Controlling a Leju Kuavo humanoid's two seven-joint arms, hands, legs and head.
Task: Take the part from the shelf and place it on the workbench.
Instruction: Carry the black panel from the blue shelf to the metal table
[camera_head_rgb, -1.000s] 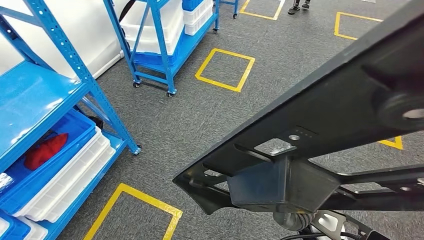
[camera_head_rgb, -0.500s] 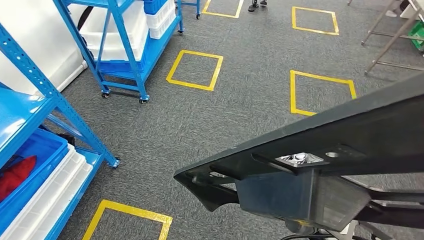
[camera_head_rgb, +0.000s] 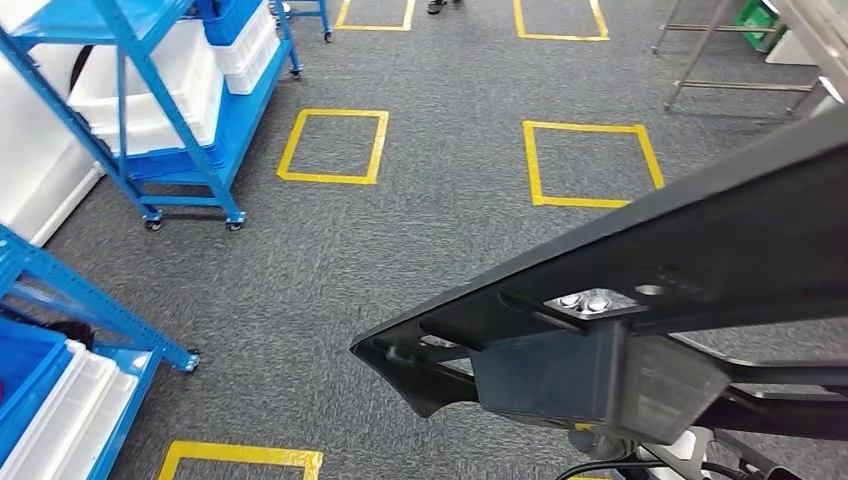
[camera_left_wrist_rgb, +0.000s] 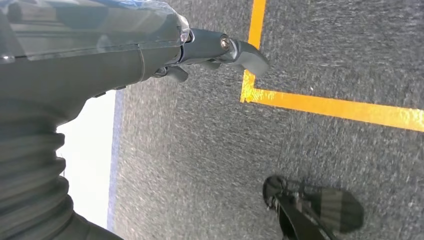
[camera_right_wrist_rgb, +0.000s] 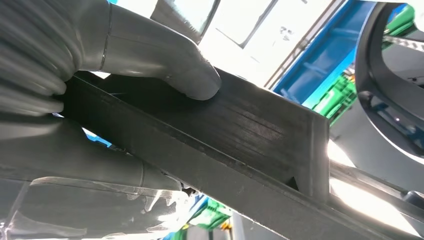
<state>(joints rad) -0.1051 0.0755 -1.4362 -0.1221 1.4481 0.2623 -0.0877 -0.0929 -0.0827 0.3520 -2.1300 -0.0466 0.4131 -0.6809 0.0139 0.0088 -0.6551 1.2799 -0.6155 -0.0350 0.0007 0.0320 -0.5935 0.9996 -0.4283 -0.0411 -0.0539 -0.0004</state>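
Above the grey carpet (camera_head_rgb: 420, 240), the long black part (camera_head_rgb: 640, 300) is held across the near right, clamped between the right hand's (camera_right_wrist_rgb: 100, 95) thumb and fingers (camera_right_wrist_rgb: 75, 160), while the left hand's (camera_left_wrist_rgb: 150, 45) fingers (camera_left_wrist_rgb: 240, 50) are open and hold nothing.

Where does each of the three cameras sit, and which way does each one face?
Head view: high on the body, looking forward and down over the black part at grey carpet, yellow floor squares and blue shelves.
Left wrist view: behind the left hand, facing the carpet and a yellow line.
Right wrist view: behind the right hand, whose thumb presses on the black part.
Shared: head and right wrist views both show the part.
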